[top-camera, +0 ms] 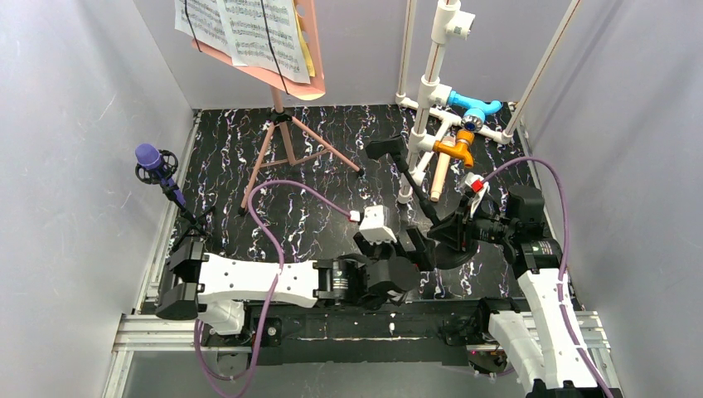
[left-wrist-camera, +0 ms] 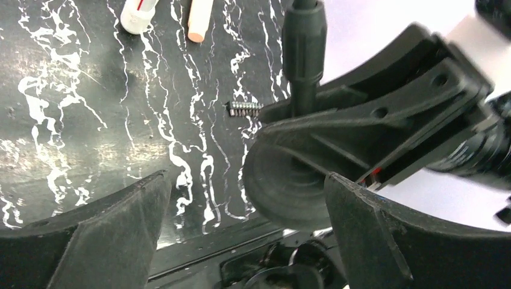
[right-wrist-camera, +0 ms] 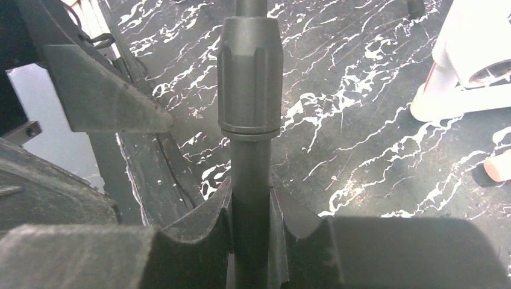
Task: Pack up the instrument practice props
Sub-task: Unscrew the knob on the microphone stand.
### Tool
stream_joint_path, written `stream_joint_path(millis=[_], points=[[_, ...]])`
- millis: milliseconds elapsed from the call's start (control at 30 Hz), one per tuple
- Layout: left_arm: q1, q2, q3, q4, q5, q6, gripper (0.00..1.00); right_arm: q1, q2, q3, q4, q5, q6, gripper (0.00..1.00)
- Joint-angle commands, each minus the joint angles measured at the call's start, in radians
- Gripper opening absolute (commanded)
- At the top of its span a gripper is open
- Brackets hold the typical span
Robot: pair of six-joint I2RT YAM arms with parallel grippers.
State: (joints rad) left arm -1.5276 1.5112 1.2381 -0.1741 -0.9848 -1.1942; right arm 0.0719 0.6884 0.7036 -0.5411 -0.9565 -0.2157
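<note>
My right gripper (top-camera: pixel 458 229) (right-wrist-camera: pixel 250 211) is shut on the pole (right-wrist-camera: pixel 250 78) of a black stand with a round base (top-camera: pixel 452 253) (left-wrist-camera: pixel 283 192), holding it tilted toward the back left. My left gripper (top-camera: pixel 408 245) (left-wrist-camera: pixel 246 180) is open, its fingers on either side of that base's near edge. A beige rod lies by the pipe frame. A purple microphone (top-camera: pixel 150 157) stands on a small black tripod (top-camera: pixel 192 217) at the left. The pink sheet-music holder (top-camera: pixel 286 83) with printed pages (top-camera: pixel 249 29) stands on its tripod legs (top-camera: pixel 286 153) at the back.
A white pipe frame (top-camera: pixel 431 83) (right-wrist-camera: pixel 476 60) with blue (top-camera: pixel 477 108) and orange (top-camera: pixel 458 149) fittings stands at the back right. Purple cables (top-camera: pixel 273 207) loop over the black marbled mat (top-camera: pixel 232 149). Grey walls close in on both sides.
</note>
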Motion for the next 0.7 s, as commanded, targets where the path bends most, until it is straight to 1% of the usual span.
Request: stream_joint_path(millis=[0,100,167,300,433,533,667], points=[[0.008,-0.104,-0.119,0.257,0.088,0.233,0.98,-0.001,-0.002,0.019,0.103,-0.098,0.034,0.01],[0.011,-0.149,-0.169,0.276,0.166,0.337,0.98,-0.002,0.003,0.019,0.110,-0.137,0.041,0.01],[0.011,-0.195,-0.233,0.347,0.228,0.407,0.98,-0.002,0.007,0.017,0.118,-0.154,0.049,0.01],[0.015,-0.311,-0.395,0.537,0.321,0.537,0.98,-0.003,0.012,0.005,0.148,-0.187,0.077,0.01],[0.039,-0.413,-0.495,0.615,0.415,0.658,0.98,-0.003,0.016,-0.002,0.171,-0.224,0.097,0.01],[0.072,-0.494,-0.583,0.670,0.482,0.684,0.98,-0.003,0.018,-0.004,0.176,-0.243,0.101,0.01],[0.153,-0.584,-0.693,0.743,0.612,0.633,0.98,-0.003,0.017,-0.010,0.182,-0.276,0.105,0.01]])
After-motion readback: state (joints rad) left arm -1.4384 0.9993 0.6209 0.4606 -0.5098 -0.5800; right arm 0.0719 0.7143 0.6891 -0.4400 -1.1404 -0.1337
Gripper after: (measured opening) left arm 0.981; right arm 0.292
